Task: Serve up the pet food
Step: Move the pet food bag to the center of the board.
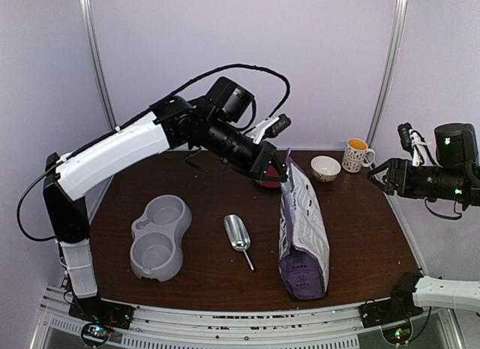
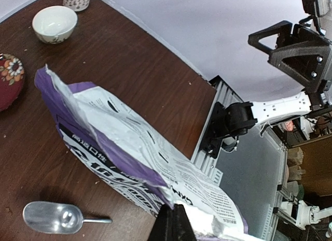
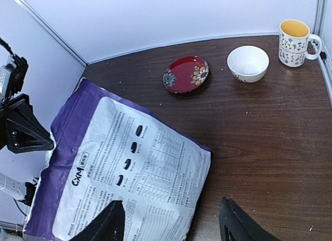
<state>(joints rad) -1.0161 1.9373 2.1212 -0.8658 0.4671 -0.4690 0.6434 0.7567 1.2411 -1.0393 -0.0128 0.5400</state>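
One tip: the left hand [image 1: 279, 171], pinching the bag [image 1: 300, 229], should hold it steady; the right hand [image 1: 377, 173] hangs partly open by the desk's [image 1: 360, 236] right edge.

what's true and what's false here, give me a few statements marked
1. The left gripper is shut on the bag. True.
2. The scoop lies in the feeder. False: it lies on the table, between the feeder and the bag.
3. The right gripper is open, holding nothing. True.
4. The mug is tipped over. False: it stands upright beside the white bowl.
5. The feeder is full. False: both cups look empty.
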